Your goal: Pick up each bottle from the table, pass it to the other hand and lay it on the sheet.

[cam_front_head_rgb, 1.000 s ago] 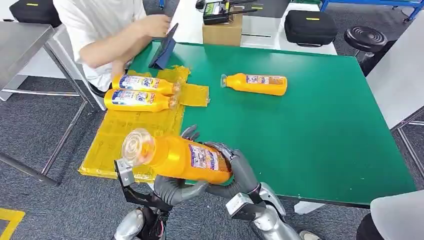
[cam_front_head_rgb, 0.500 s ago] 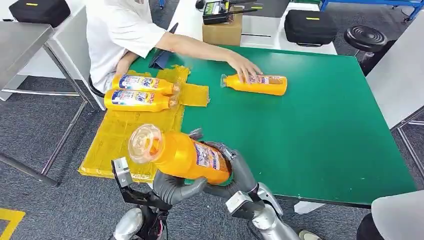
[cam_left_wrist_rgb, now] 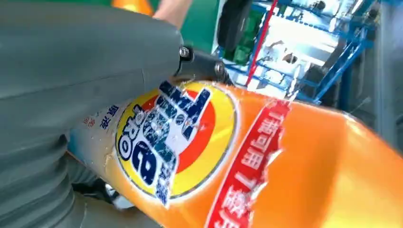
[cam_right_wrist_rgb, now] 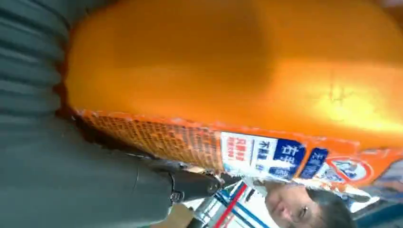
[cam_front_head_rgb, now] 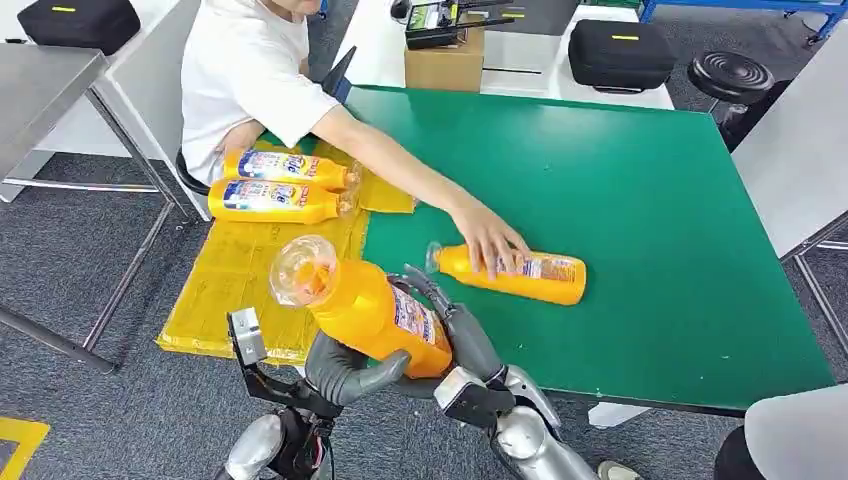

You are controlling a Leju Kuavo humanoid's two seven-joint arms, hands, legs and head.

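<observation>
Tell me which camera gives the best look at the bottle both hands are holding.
The head view: it shows the whole held bottle, clear cap to base, tilted above the table edge between the left robot hand and right robot hand. The left wrist view shows just its front label close up; the right wrist view shows its orange side and back label.

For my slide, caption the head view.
Both hands grip an orange plastic bottle while a person's hand positions another.
</observation>
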